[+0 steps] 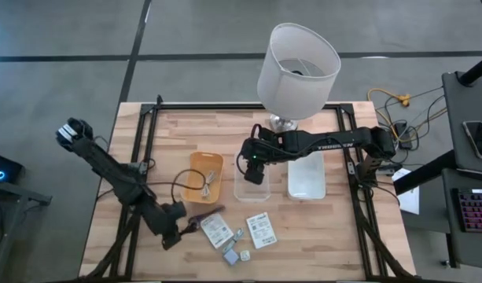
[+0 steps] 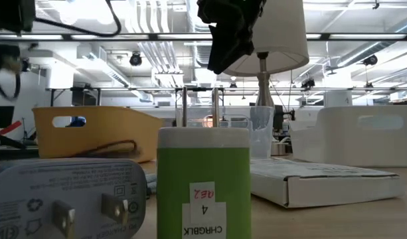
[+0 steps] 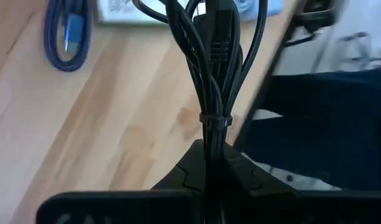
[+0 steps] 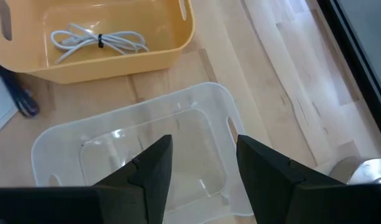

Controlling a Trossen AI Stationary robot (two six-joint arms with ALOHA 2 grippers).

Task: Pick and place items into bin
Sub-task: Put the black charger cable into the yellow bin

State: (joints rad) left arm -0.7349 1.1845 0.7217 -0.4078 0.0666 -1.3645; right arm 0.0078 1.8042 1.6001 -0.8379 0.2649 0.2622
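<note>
My left gripper (image 1: pixel 176 220) (image 3: pixel 209 160) is near the table's near-left part, shut on a bundled black cord (image 1: pixel 180 189) (image 3: pixel 210 56). A purple-blue coiled cord (image 1: pixel 201 222) (image 3: pixel 67 38) lies beside it. Two flat white packets (image 1: pixel 217 231) (image 1: pixel 262 229) lie flat near the near edge. Small cubes (image 1: pixel 230 255), among them a green one (image 2: pixel 203 179), stand in front of the packets. A pale grey cable (image 4: pixel 97 40) lies in the orange bin (image 1: pixel 205 159). My right gripper (image 1: pixel 255 170) (image 4: pixel 202 155) is open above the clear bin (image 4: pixel 134 118). My left gripper pinches the black cord between its two fingers, on the gathered strands just behind the small tie (image 3: pixel 215 118) that binds them. The fingers lie along the bundle. The loops and the plug (image 3: pixel 216 34) reach out past the fingertips, and a loop (image 1: pixel 185 187) arcs toward a white packet.
A big white lamp (image 1: pixel 297 67) stands at the table's far side, above my right arm. A white tray (image 1: pixel 306 179) lies to the right of the clear bin. A grey plug adapter (image 2: pixel 64 199) sits near the green cube. Dark rails (image 1: pixel 146 134) frame the tabletop.
</note>
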